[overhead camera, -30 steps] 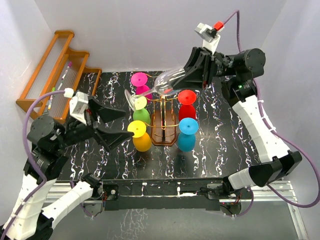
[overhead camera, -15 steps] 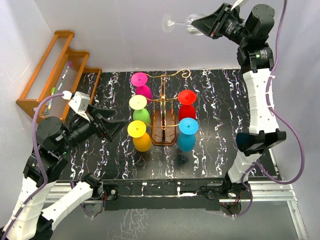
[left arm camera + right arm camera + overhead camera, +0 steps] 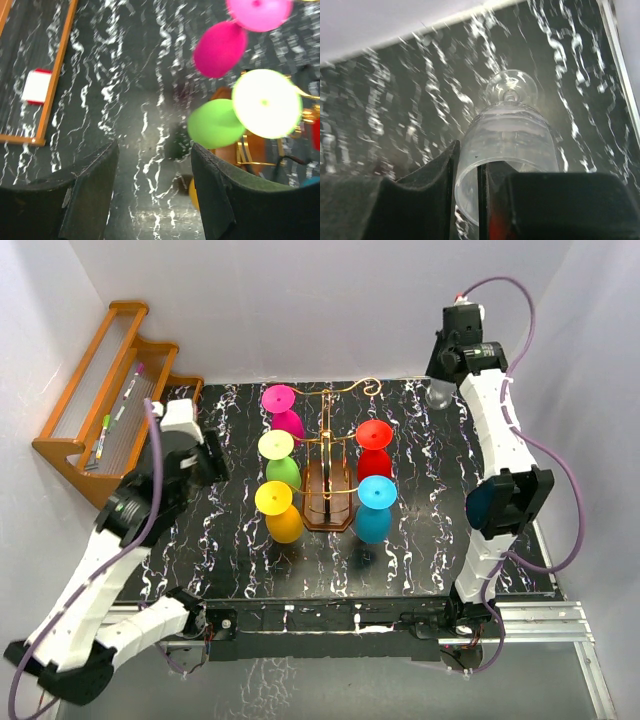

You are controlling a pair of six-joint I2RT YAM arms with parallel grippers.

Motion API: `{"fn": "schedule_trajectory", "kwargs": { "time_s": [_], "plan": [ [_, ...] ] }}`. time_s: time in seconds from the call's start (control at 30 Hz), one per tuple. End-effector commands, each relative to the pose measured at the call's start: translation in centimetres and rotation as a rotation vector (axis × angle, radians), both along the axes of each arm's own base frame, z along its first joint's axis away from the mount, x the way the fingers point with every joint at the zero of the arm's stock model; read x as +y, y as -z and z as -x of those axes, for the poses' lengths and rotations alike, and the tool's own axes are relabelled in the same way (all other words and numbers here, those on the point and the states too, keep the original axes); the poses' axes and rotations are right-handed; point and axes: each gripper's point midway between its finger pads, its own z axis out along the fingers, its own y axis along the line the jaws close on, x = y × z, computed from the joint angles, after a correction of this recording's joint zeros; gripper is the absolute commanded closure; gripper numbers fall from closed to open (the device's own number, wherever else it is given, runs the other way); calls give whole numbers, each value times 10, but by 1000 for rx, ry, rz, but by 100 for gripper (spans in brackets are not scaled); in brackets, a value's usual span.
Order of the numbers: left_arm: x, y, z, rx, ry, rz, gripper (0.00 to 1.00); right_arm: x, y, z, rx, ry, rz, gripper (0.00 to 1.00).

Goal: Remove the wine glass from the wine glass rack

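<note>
The glass (image 3: 441,392) is now at upper right, off the rack (image 3: 328,490), its rim pinched by the right gripper (image 3: 468,167); the left gripper (image 3: 154,165) has pulled back with jaws apart and empty.

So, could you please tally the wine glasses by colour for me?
pink glass: 1
green glass: 1
yellow glass: 1
red glass: 1
blue glass: 1
clear glass: 1
Total: 6

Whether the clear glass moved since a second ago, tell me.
Yes. The clear glass, in the right gripper, went from above the wine glass rack to well right of it.
</note>
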Motion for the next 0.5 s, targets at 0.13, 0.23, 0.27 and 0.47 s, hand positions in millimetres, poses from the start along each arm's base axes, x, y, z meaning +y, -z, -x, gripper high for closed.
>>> {"fn": "schedule_trajectory", "kwargs": {
  "time_s": [0.13, 0.23, 0.27, 0.47],
  "plan": [
    [10, 51, -16, 175, -143, -106, 39, -22, 60, 27, 183, 63, 96, 92],
    [5, 64, -16, 195, -129, -91, 38, -14, 77, 30, 215, 22, 62, 92],
    [5, 67, -15, 194, -126, -85, 38, -13, 83, 32, 224, 12, 51, 92],
    [8, 82, -3, 198, -115, -70, 37, -1, 106, 34, 272, -49, 16, 92]
  ]
}}
